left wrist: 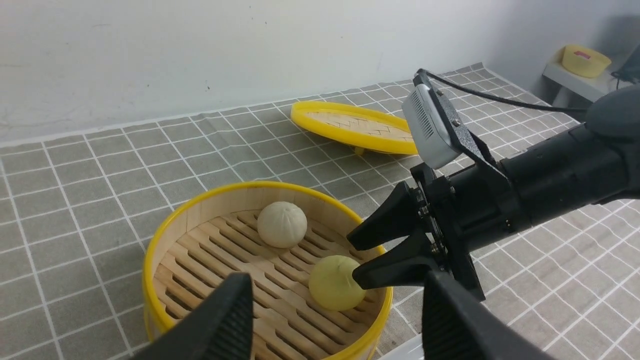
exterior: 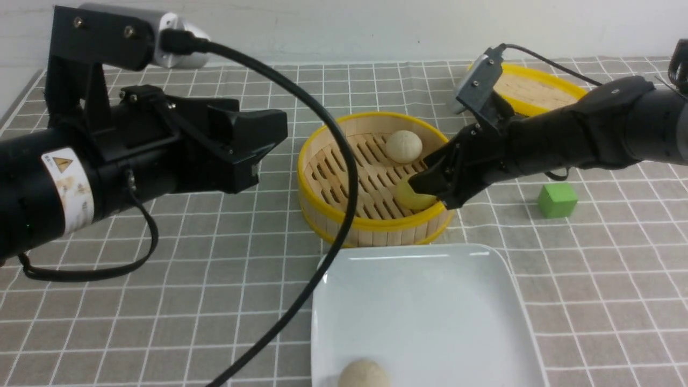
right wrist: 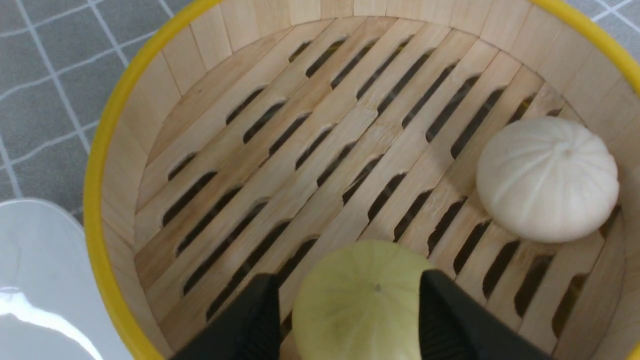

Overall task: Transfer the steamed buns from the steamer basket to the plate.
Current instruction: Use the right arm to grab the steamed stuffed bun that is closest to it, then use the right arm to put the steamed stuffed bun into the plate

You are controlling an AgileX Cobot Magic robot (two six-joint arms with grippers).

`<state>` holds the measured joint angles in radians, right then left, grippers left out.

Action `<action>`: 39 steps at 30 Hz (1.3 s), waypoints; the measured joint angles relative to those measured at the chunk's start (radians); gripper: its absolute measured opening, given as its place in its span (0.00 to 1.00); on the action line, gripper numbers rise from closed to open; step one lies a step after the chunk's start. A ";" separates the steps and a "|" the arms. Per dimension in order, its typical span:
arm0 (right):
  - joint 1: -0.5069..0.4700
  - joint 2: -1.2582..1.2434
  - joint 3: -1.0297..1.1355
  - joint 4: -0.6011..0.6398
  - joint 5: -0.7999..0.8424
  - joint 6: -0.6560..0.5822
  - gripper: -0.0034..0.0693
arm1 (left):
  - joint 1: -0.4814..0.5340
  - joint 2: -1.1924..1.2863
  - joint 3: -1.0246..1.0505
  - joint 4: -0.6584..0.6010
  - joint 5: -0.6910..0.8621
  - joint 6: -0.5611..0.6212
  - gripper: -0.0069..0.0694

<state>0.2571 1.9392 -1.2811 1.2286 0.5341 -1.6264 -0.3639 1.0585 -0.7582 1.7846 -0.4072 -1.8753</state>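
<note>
The steamer basket (exterior: 376,234) stands at the table's middle, with a cream-white bun (exterior: 404,146) at its far side and a pale yellow bun (exterior: 416,200) by its right wall. My right gripper (exterior: 418,184) reaches in over the right rim and is part open at the pale yellow bun (right wrist: 357,300), one finger to each side, with the bun low by the slatted floor. My left gripper (exterior: 269,156) hovers open and empty, left of the basket. The white plate (exterior: 430,301) lies in front of the basket with one cream bun (exterior: 363,376) at its near edge.
A flat yellow-rimmed lid (exterior: 532,91) lies behind my right arm at the back right. To the right of the basket sits a green cube (exterior: 558,200) on the grey checked cloth. The left arm's cable (exterior: 344,177) hangs across the basket's left side.
</note>
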 joint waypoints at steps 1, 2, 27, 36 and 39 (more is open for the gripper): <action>0.000 0.010 -0.001 -0.002 -0.002 -0.001 0.58 | 0.000 0.000 0.000 0.000 0.000 0.000 0.70; 0.000 0.015 -0.001 -0.005 -0.002 -0.002 0.58 | 0.000 0.000 0.000 0.000 0.000 0.000 0.70; 0.038 0.008 -0.004 0.000 -0.107 -0.101 0.06 | 0.000 0.000 0.000 0.000 -0.005 -0.001 0.70; 0.039 -0.190 -0.003 -0.295 0.071 0.236 0.06 | 0.000 0.000 0.000 0.000 -0.004 -0.001 0.66; 0.041 -0.239 -0.003 -0.525 0.234 0.491 0.07 | 0.000 0.000 0.000 0.000 -0.004 -0.001 0.65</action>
<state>0.2977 1.7000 -1.2846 0.7033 0.7681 -1.1355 -0.3639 1.0585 -0.7582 1.7846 -0.4109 -1.8761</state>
